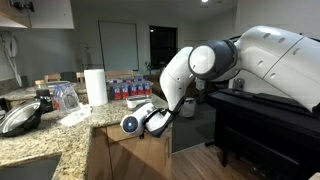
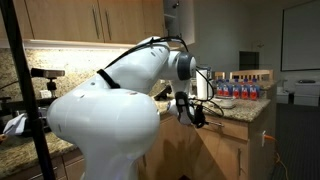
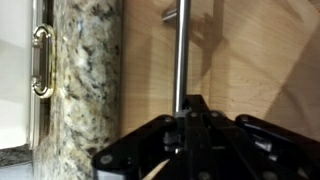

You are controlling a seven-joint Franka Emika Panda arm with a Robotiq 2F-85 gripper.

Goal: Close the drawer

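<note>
The tool [image 3: 188, 128] is sitting right at the silver bar handle [image 3: 182, 50] of the drawer [image 3: 262, 60]. In the wrist view the bar is running straight into the middle of the black tool. The tool's two sides are together, not squeezing the bar.

The drawer is sitting just under the edge of the speckled stone desk [image 3: 85, 90]. Its wooden front is looking very close to the stone, but it is still well open. The pictures are not showing the gap clearly. In an exterior view the arm [image 1: 215, 60] is bending down to the front of the desk.

Here is what I am thinking could go wrong:

- **Slipping:** the bar is round and shiny, so a push that is not straight could make the tool slide off and bump the wood or the stone edge.
- **Sticking:** a crooked push could make the drawer stick part way.
- **Banging:** a push that is too hard could bang the drawer shut.
- **Pulling back out:** if the tool is catching on the bar and the arm is backing off, the drawer could come out again.
</note>
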